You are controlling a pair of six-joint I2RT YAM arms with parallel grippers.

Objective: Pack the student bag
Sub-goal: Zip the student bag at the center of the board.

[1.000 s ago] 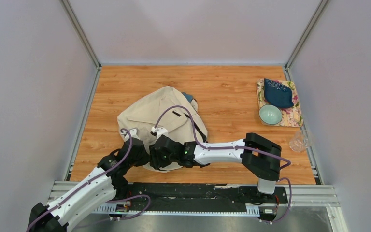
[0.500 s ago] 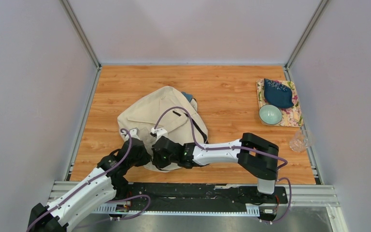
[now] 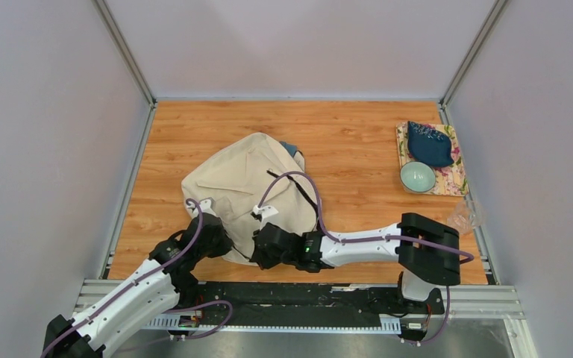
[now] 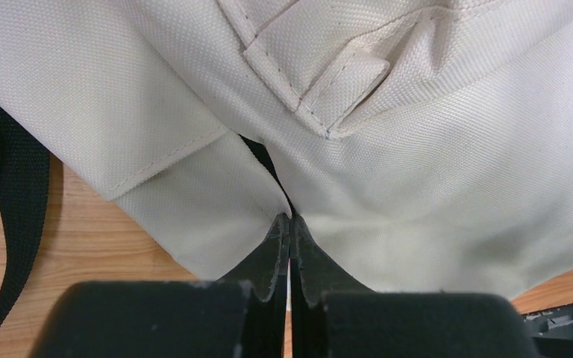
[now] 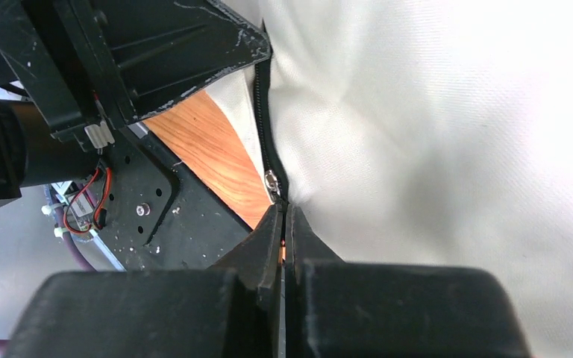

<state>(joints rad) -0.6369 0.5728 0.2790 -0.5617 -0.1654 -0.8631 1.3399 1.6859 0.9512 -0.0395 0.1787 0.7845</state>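
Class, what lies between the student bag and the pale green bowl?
Nothing but bare wooden tabletop between student bag and bowl, per the top external view.

High rear overview; both wrist views close against the student bag, near edge shared.

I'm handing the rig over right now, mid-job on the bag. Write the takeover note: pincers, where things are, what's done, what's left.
Left pincer: shut, pinching a fold of the student bag at its near-left edge.
Right pincer: shut on the zip pull, drawing it along the zipper.
The bag lies left of centre on the table; something teal peeks out at its far end.
A bowl and a dark blue item sit on the floral mat at far right, clear of both arms.
Done: both grips on the bag.
Left: finish working the zipper. The contents are hidden, so check the packing.
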